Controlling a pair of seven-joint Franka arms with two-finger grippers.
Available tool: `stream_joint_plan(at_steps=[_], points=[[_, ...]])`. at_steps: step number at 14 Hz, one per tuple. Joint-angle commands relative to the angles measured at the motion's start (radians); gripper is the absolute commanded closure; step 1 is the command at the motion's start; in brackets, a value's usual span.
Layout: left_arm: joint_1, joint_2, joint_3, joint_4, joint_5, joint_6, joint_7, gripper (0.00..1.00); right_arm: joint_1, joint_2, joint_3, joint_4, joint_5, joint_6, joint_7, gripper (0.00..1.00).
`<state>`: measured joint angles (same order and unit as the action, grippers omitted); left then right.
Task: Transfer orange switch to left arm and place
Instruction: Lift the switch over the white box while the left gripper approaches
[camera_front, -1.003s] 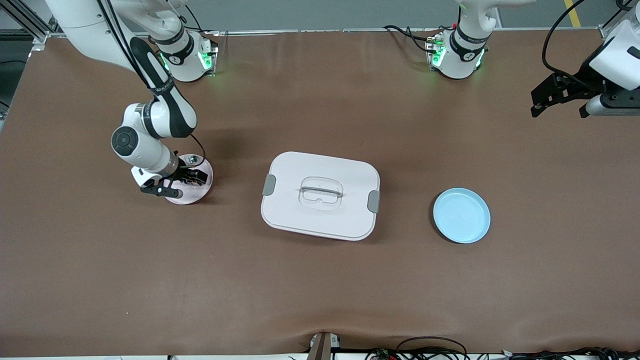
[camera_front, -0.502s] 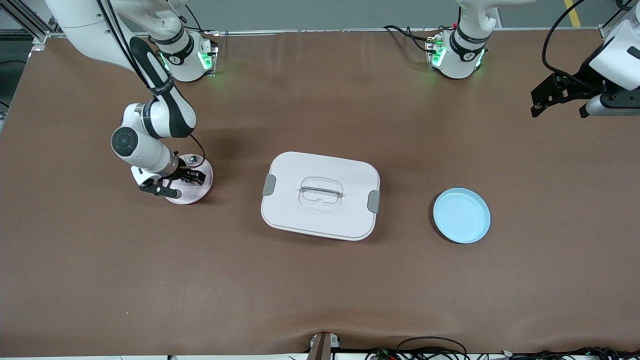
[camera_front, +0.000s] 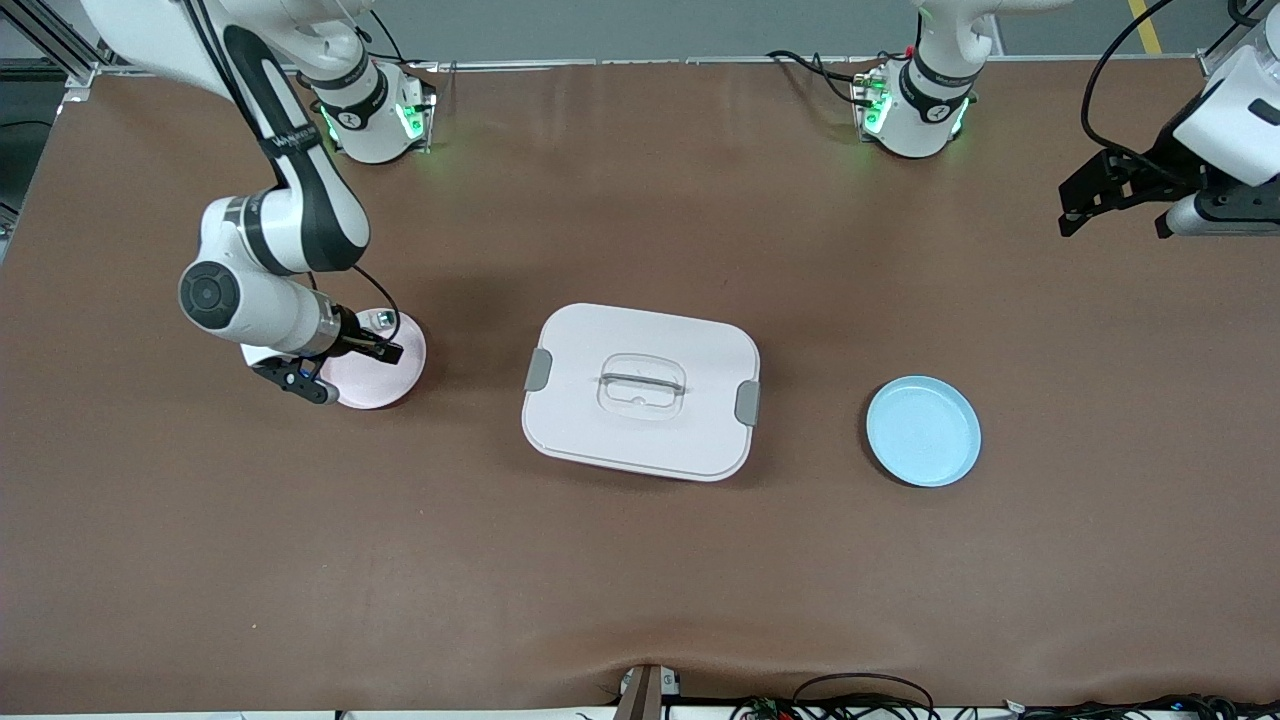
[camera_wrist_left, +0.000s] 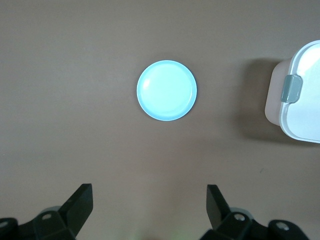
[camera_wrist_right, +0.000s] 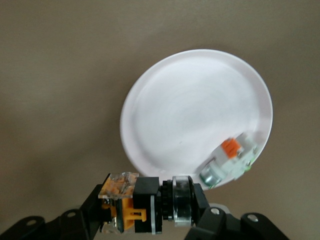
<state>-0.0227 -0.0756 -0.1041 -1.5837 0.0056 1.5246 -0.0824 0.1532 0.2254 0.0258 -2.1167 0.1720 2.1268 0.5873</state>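
My right gripper (camera_front: 372, 349) is over the pink plate (camera_front: 385, 378) at the right arm's end of the table. In the right wrist view it (camera_wrist_right: 149, 210) is shut on the orange switch (camera_wrist_right: 142, 204), a black block with orange parts, held above the plate's rim (camera_wrist_right: 150, 100). The white box (camera_front: 641, 391) with grey latches stands mid-table. My left gripper (camera_front: 1118, 205) is open and empty, up over the left arm's end of the table; the left wrist view shows its spread fingers (camera_wrist_left: 80, 202) above bare table.
A silvery-clear part with an orange bit (camera_wrist_right: 230, 161) lies on the pink plate near its rim (camera_front: 381, 321). A light blue plate (camera_front: 923, 431) sits between the box and the left arm's end, also in the left wrist view (camera_wrist_left: 166, 90). The box's corner (camera_wrist_left: 299, 100) shows there too.
My right gripper has risen off the pink plate with the orange switch in it. The left arm has barely moved.
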Motion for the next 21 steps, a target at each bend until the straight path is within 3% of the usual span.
stream_joint_plan(at_steps=[1, 6, 11, 16, 18, 21], points=[[0.003, 0.000, -0.003, 0.005, -0.036, -0.004, -0.008, 0.00, 0.035, 0.009, -0.001, 0.130, 0.113, -0.135, 0.118, 1.00], [-0.005, 0.013, -0.015, 0.004, -0.044, -0.001, -0.011, 0.00, 0.109, 0.021, 0.000, 0.331, 0.276, -0.257, 0.438, 1.00], [-0.006, 0.013, -0.071, 0.005, -0.071, 0.006, -0.013, 0.00, 0.224, 0.129, -0.001, 0.602, 0.444, -0.272, 0.806, 1.00], [-0.017, 0.019, -0.080, 0.005, -0.208, 0.032, -0.016, 0.00, 0.316, 0.256, -0.001, 0.846, 0.498, -0.260, 1.106, 1.00], [-0.022, 0.033, -0.097, 0.008, -0.268, 0.064, -0.055, 0.00, 0.380, 0.314, -0.001, 0.940, 0.500, -0.201, 1.240, 1.00], [-0.022, 0.049, -0.137, 0.014, -0.347, 0.121, -0.121, 0.00, 0.486, 0.385, 0.000, 1.001, 0.501, 0.015, 1.387, 1.00]])
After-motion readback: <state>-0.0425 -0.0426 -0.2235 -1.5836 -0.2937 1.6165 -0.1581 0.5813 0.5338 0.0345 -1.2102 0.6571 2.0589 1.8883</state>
